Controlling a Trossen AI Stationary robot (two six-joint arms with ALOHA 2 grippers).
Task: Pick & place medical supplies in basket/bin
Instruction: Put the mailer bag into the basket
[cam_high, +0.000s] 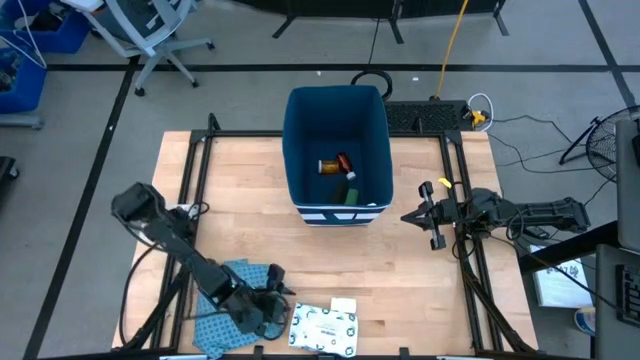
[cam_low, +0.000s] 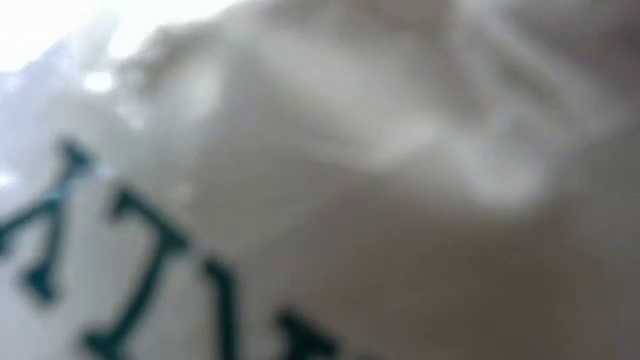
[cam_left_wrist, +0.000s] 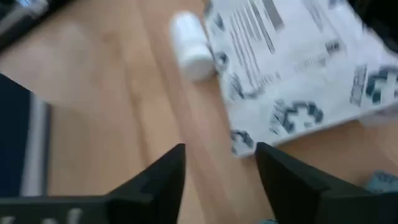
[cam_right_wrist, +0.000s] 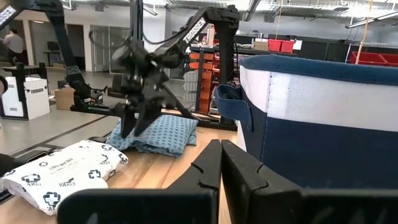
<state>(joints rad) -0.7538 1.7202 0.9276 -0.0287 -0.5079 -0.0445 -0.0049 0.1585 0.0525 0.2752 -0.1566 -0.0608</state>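
We see several supplies (cam_high: 338, 172) already in the bin (cam_high: 300, 130) at the table's far edge, while our left gripper (cam_high: 277, 304), fingers apart, nears the pouch (cam_high: 324, 327) at the near edge; our right gripper (cam_high: 426, 214) waits closed.

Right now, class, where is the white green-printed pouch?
In the high view, the pouch lies at the table's near edge, beside the left end effector and blue cloth.

One tall dark blue soft-walled bin (cam_high: 336, 150) holds three small items: one orange-and-white bottle (cam_high: 328, 166), one red-orange tube (cam_high: 344, 161) and one green-and-black piece (cam_high: 351, 192). Just ahead of the left gripper (cam_high: 277, 312) lie one white green-printed pouch (cam_high: 324, 326) and one small white cylinder (blurred) (cam_left_wrist: 191, 45). Beside that gripper sits one blue patterned cloth (cam_high: 238, 285).
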